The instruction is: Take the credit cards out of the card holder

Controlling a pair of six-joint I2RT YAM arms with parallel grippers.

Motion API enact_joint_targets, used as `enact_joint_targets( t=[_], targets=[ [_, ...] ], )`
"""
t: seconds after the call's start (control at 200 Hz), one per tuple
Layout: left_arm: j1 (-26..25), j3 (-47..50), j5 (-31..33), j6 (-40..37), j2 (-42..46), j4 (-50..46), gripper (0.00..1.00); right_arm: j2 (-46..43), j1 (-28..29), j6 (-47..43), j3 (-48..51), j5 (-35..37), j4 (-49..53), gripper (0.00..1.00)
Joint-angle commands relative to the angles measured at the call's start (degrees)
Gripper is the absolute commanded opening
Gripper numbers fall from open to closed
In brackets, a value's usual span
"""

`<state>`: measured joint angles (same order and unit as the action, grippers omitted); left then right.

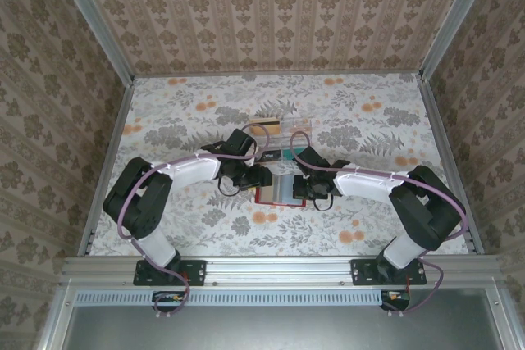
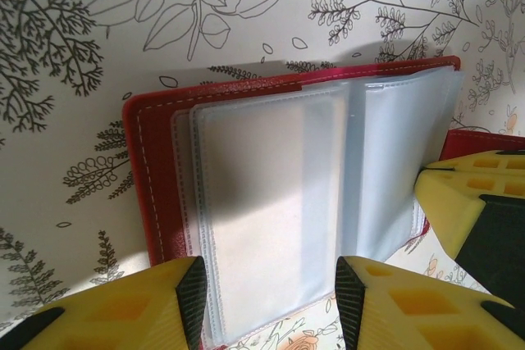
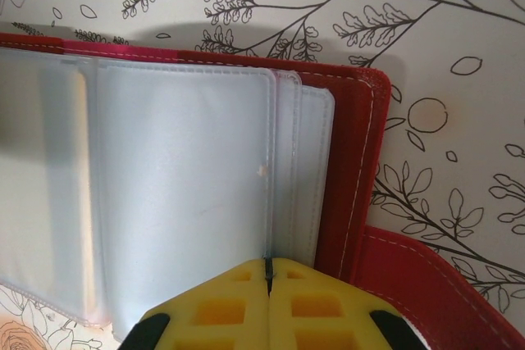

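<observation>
The card holder (image 2: 152, 170) has a red, leather-like cover, faintly grained, with pale stitching. Inside it the sleeves (image 2: 262, 194) are frosted clear plastic with a dull sheen. Under it the table (image 2: 74, 55) wears a smooth, matt printed sheet, perhaps paper. Just beside it the left gripper (image 2: 267, 284) has fingers (image 2: 123, 313) of matt yellow plastic, black-padded.

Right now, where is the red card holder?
The card holder lies open at the middle of the table in the top view, between the left gripper and the right gripper, on the near side of the clear plastic tray.
</observation>
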<state>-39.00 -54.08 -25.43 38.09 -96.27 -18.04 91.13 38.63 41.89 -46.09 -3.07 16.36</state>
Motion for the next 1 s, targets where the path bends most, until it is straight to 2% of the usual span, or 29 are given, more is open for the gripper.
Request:
enact_joint_targets(
  t=[0.0, 0.72, 0.995],
  targets=[
    [-0.2, -1.4, -0.8, -1.3, -1.0, -1.2, 0.48, 1.7, 0.0, 0.7, 1.3, -0.4, 0.2, 0.07],
    [-1.2, -1.1, -6.1, -0.5, -5.2, 3.4, 0.47, 2.0, 0.0, 1.2, 1.6, -0.7, -0.4, 0.07],
    [-1.2, -0.5, -8.5, 0.3, -5.2, 6.3, 0.62, 2.0, 0.0, 1.5, 1.8, -0.8, -0.4, 0.07]
  ],
)
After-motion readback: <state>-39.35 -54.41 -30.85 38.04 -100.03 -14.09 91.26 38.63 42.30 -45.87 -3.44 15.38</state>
